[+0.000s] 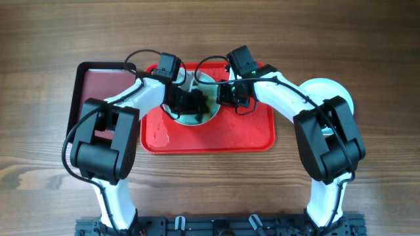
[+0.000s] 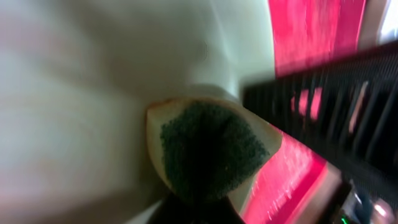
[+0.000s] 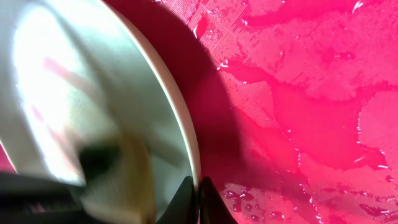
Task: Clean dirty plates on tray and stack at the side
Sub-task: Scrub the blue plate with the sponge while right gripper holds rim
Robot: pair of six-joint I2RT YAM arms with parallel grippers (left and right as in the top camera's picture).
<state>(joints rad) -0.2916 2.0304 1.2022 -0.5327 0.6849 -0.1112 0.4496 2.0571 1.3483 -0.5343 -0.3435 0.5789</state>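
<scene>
Scrubbing looks to be the step in hand. Left gripper: jaws clamped on a sponge with a yellow body and a green scouring face, which is pressed against the pale face of the plate. The plate sits at the back-middle of the red tray. Right gripper: fingertips drawn together, pinching the plate's rim. A broad shadow under that rim suggests the edge is raised off the tray, though I can't be sure.

A faint reddish smear shows on the plate's face. The tray floor is wet, with pooled and beaded water. A second plate lies on the wooden table just off the tray's right end, partly under the right arm. A maroon tray lies just beside the red one on its left.

To do this step well, I judge:
- Hold the rim pinch firm; on a wet tray a loose plate would skate under the sponge.
- Lay the green face flat to the plate, not on its corner.
- Use short strokes across the smear, stopping short of the right fingertips.
- Check the face for red before moving the plate to the side.
</scene>
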